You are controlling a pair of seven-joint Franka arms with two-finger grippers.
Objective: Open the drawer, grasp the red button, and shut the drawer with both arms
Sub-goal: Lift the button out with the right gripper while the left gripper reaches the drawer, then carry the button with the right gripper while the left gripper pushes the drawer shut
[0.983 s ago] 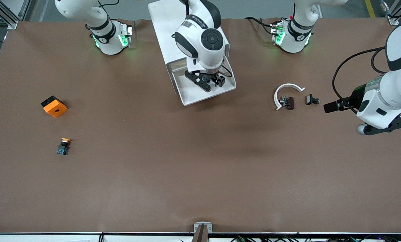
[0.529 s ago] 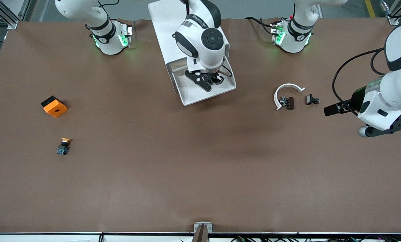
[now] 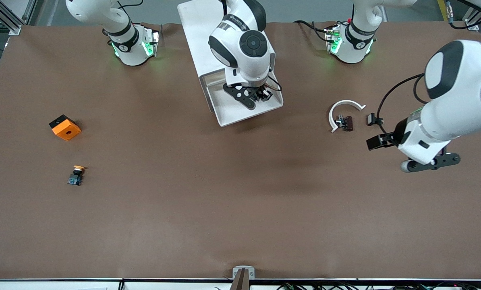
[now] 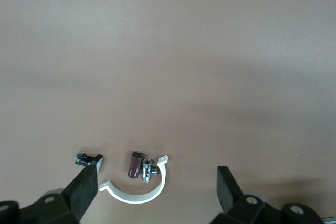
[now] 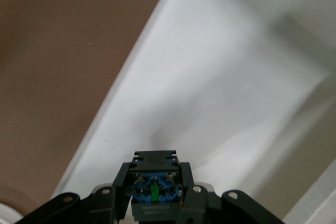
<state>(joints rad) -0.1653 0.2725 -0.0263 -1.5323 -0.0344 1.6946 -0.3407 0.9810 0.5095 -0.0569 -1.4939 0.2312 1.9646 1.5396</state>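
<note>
My right gripper (image 5: 155,195) was clamped on the button (image 5: 155,188), over the open drawer (image 3: 232,114) near the table's robot-side edge, midway along it. My left gripper (image 4: 157,192), jaws wide and empty, hung over bare table toward the left arm's end, near a white clip (image 3: 341,110).

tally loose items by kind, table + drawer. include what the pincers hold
Push buttons: 2, one in the shut right pincer over the open drawer, one yellow-capped on the table
Orange cube: 1
White curved clip: 1
Small dark parts: 2
Total: 6
Left pincer open, holding nothing.
</note>
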